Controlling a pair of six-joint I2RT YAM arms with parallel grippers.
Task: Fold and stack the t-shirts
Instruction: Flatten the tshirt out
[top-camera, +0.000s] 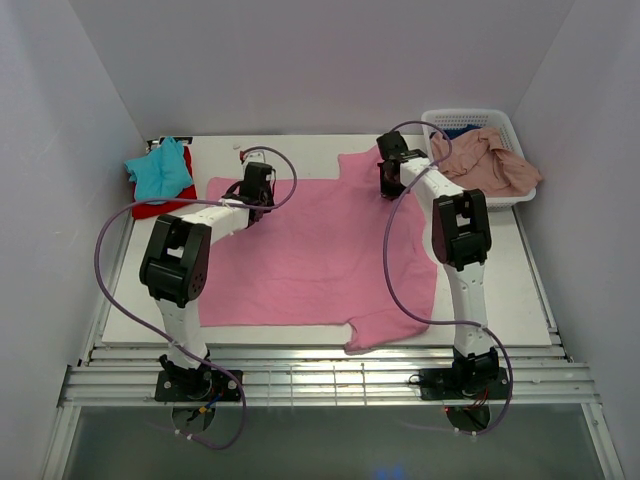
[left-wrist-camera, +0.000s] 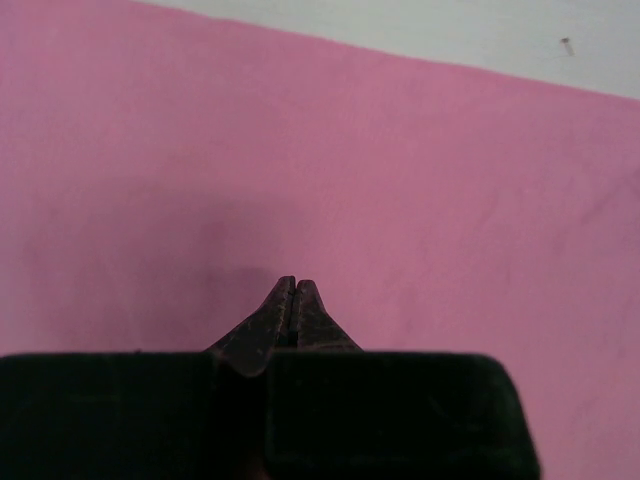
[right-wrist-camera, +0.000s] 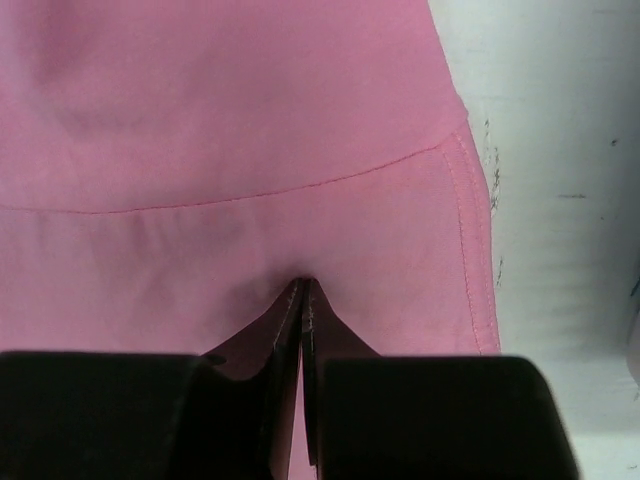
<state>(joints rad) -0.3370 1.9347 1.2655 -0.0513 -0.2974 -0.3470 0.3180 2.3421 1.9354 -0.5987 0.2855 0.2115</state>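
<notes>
The bright pink t-shirt (top-camera: 310, 250) lies spread flat on the white table, one sleeve at the far middle and one at the near edge. My left gripper (top-camera: 260, 190) is shut and empty, its tips just over the shirt's far left part (left-wrist-camera: 400, 150). My right gripper (top-camera: 386, 180) is shut with its tips pressed into the far sleeve (right-wrist-camera: 250, 100) beside the hem, and seems to pinch the cloth. A teal t-shirt (top-camera: 160, 168) lies on a red one (top-camera: 150, 208) at the far left. A salmon-pink t-shirt (top-camera: 485, 165) hangs out of the basket, with dark blue cloth (top-camera: 462, 130) behind it.
The white lattice basket (top-camera: 500, 118) stands at the far right corner. White walls close in the table on three sides. The table's near edge meets a metal rail (top-camera: 320, 375) where the arm bases are bolted.
</notes>
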